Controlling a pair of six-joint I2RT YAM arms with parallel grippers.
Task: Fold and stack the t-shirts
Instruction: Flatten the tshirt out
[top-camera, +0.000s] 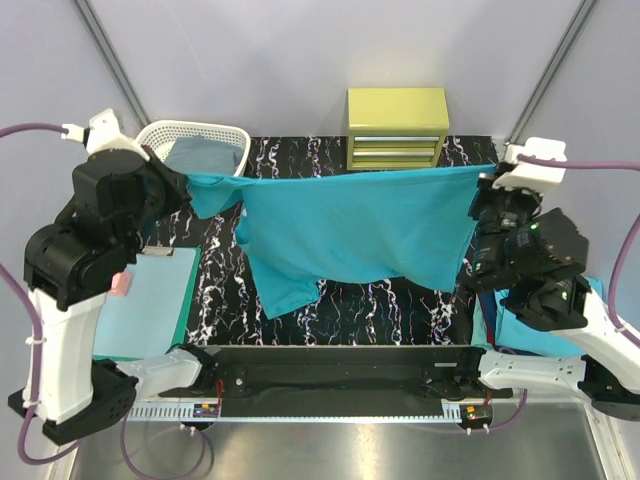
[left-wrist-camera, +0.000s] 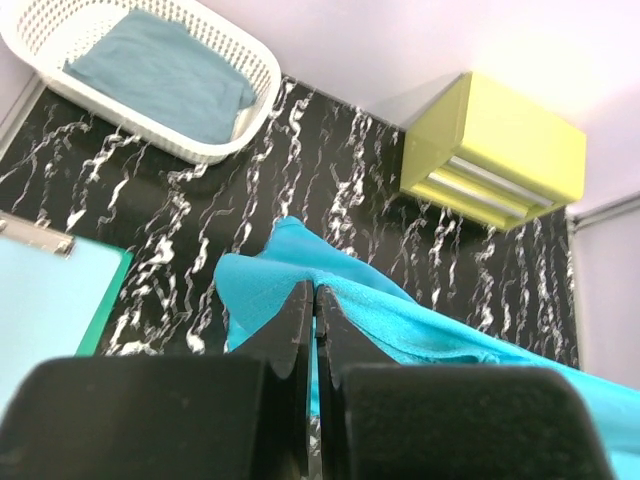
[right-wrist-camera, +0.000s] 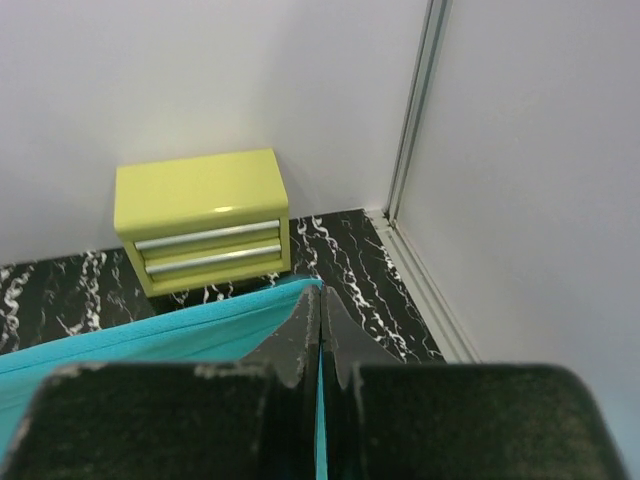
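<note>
The shirt (top-camera: 350, 230) is plain teal. The table (top-camera: 340, 312) is black with white marbling. Drawers (top-camera: 397, 128) yellow-green, basket (top-camera: 190, 126) white, clipboard (top-camera: 140, 300) pale blue, green-edged. My left claw (left-wrist-camera: 315, 298) and right claw (right-wrist-camera: 320, 303) are black.

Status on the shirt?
Both shut on teal t-shirt: left gripper, right gripper. Shirt stretched between them, hanging above table. Behind it: white basket, yellow drawer box.

L arm (top-camera: 85, 250), black w/ white housings, reared up high at left, elbow bent, wrist turned inward. Its black two-finger L gripper (top-camera: 183, 186) is pinched tight on one top corner of the teal-turquoise cloth t-shirt (top-camera: 360, 230). R arm (top-camera: 545, 265), same build, raised at right, wrist inward; R gripper (top-camera: 480, 188) clamped on the opposite corner. Grippers approx level, well apart. Wrist views: finger pairs pressed together, cloth btwn.
</note>
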